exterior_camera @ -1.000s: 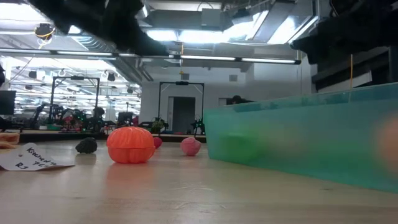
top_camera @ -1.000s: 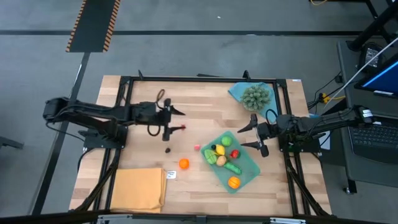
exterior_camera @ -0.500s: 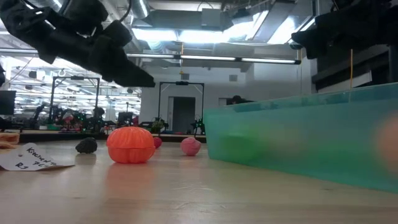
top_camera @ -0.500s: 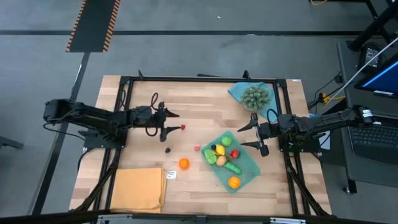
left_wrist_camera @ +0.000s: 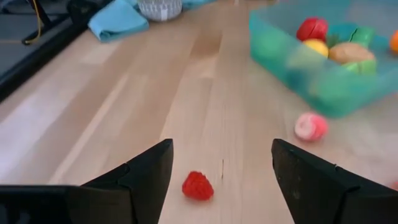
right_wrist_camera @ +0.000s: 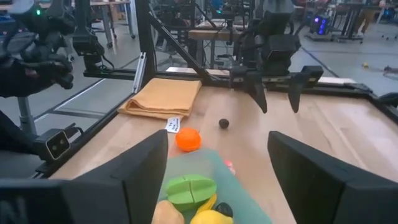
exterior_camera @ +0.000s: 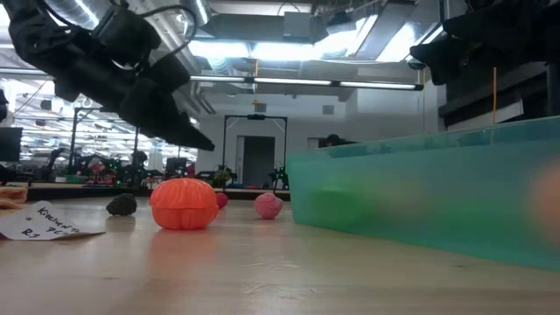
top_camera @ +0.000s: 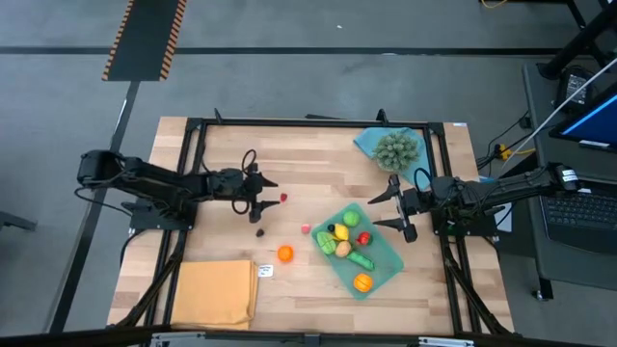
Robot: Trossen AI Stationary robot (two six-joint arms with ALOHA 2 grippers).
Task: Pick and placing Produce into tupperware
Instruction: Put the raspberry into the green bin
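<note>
1. Left tool: fingers spread wide and empty, poised just above the counter, with the red berry lying on the wood between and slightly ahead of the two tips.
2. Red berry: tiny, knobbly, rounded toy piece. Judged light and rigid, so liable to roll or skid if one finger reaches it first. Best taken across its widest middle, fingers lowered evenly on both sides.
3. Remaining loose produce, outward from the left tool: dark piece, pink piece just beside the container's near corner, and orange piece. All small, round and probably rolling freely.
4. Tupperware: shallow teal container on the right half of the counter, already holding yellow, green, red, tan and orange pieces. Thin-walled, likely light enough to shift if knocked.
5. Right tool: fingers open, holding nothing, waiting at the container's far edge.
6. Also present: orange-yellow cloth, blue cloth, and potted spiky plant.
</note>
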